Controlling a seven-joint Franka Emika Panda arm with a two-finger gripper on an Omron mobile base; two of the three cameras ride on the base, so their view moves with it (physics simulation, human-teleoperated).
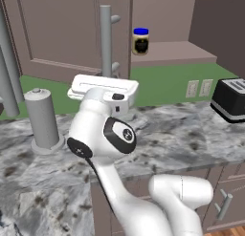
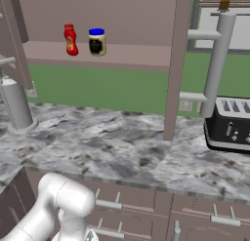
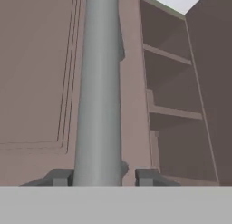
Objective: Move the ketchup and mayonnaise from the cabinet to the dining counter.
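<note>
Grey and upright, the long bar handle [image 3: 97, 82] of the cabinet [image 1: 62, 34] door runs straight up between the two finger tips of the gripper [image 3: 97, 177] in the hand view; the tips flank it on either side with a sliver of gap showing, so the jaws look partly open around the bar rather than clamped on it, though whether they touch it I cannot tell. From the left base view the hand sits low at that handle, near the worktop [image 1: 182, 134], with the door swung open. Both task things stand on the inner shelf, up and to the right of the hand and farther back: the ketchup [image 2: 71, 40] on the left, the mayonnaise [image 2: 96, 42] just beside it on the right, both upright and apart. Judging from this, the next reach must leave the handle and go up, right and deeper into the cabinet, approaching an upright bottle from the front. The dining counter lies elsewhere.
</note>
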